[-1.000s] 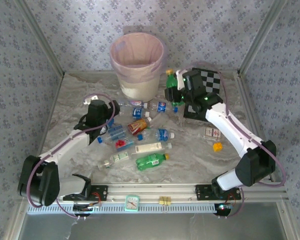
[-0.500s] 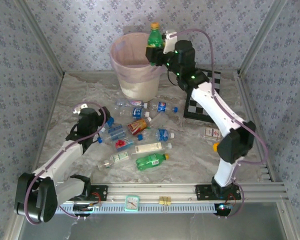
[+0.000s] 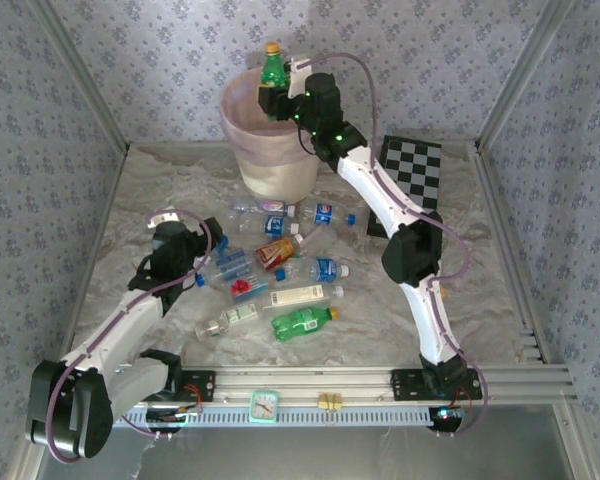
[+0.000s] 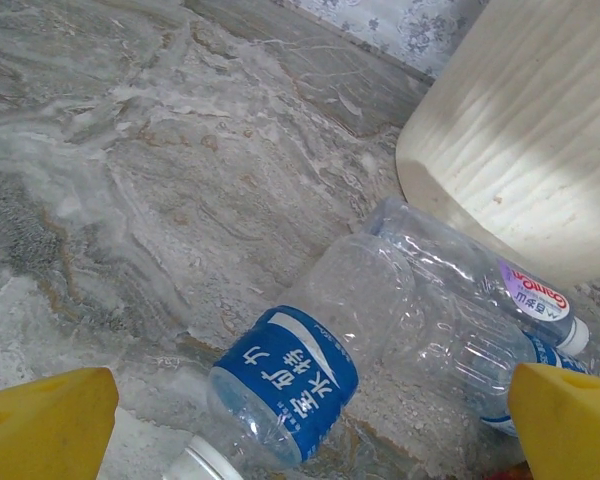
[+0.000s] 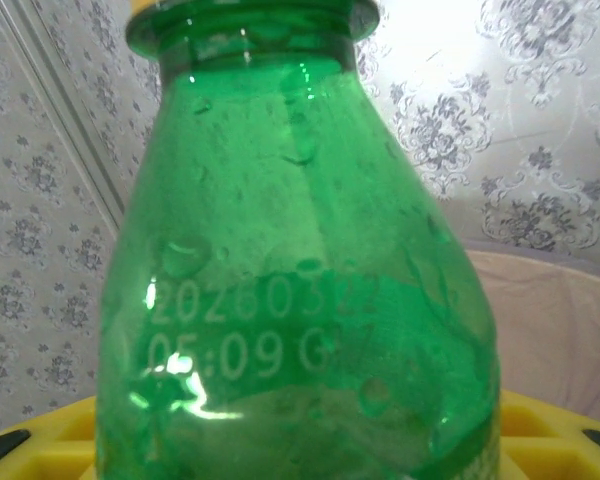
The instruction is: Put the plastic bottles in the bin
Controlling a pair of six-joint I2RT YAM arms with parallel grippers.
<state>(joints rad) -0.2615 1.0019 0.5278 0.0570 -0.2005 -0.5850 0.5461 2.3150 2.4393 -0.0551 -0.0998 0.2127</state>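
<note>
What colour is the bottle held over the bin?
The bottle is green; clearest in right wrist view.

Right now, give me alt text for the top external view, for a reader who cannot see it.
The right gripper holds a green bottle upright above the pink-lined bin. The open left gripper hangs beside about ten plastic bottles scattered on the table; a checkerboard lies far right.

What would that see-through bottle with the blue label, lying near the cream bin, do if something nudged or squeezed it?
The blue-labelled bottle looks empty, so it is probably very light for its size. Lying on its side on the marbled table, it would likely roll or skid when nudged. Its thin, see-through wall would probably give under a squeeze.
</note>
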